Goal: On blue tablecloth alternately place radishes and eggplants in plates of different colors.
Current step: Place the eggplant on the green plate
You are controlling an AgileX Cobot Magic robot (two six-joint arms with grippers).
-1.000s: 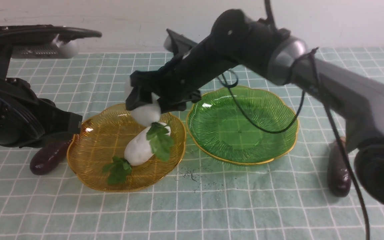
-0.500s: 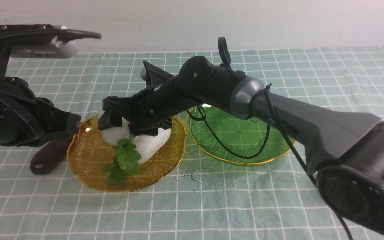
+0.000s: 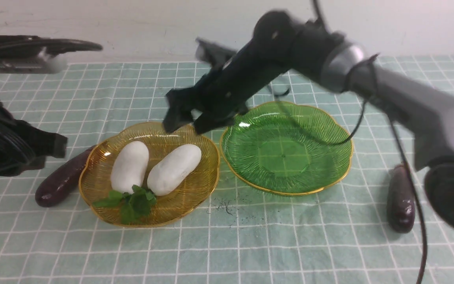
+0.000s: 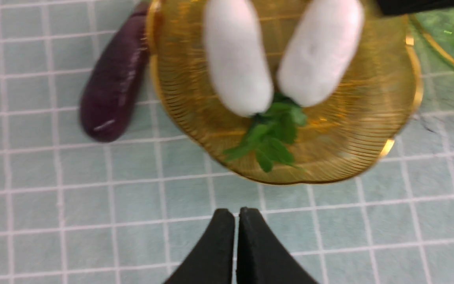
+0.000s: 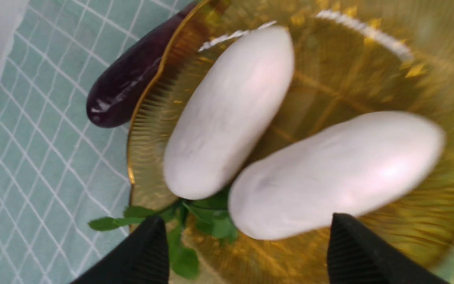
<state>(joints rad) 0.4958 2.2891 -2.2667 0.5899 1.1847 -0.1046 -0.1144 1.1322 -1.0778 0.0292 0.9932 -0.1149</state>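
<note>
Two white radishes lie side by side in the amber plate (image 3: 201, 185): one on the left (image 3: 129, 165), one on the right (image 3: 174, 169), green tops toward the front. My right gripper (image 3: 183, 120) is open and empty, above the plate's far rim; in the right wrist view (image 5: 248, 217) both radishes (image 5: 231, 114) (image 5: 341, 169) lie below its spread fingers. The green plate (image 3: 286, 148) is empty. One dark purple eggplant (image 3: 61, 183) lies on the blue tablecloth (image 3: 250, 244) against the amber plate's left edge, another (image 3: 400, 203) right of the green plate. My left gripper (image 4: 235, 215) is shut and empty, over cloth in front of the amber plate (image 4: 349, 138).
My left arm (image 3: 10, 146) hangs high at the left, nearer the front than the left eggplant. Dark specks (image 3: 227, 207) lie on the cloth in front of the gap between the plates. The white wall runs along the cloth's far edge.
My right gripper let the second radish go in the amber plate beside the first, opened, and lifted up and back to the right. My left arm drew back a little to the left.
</note>
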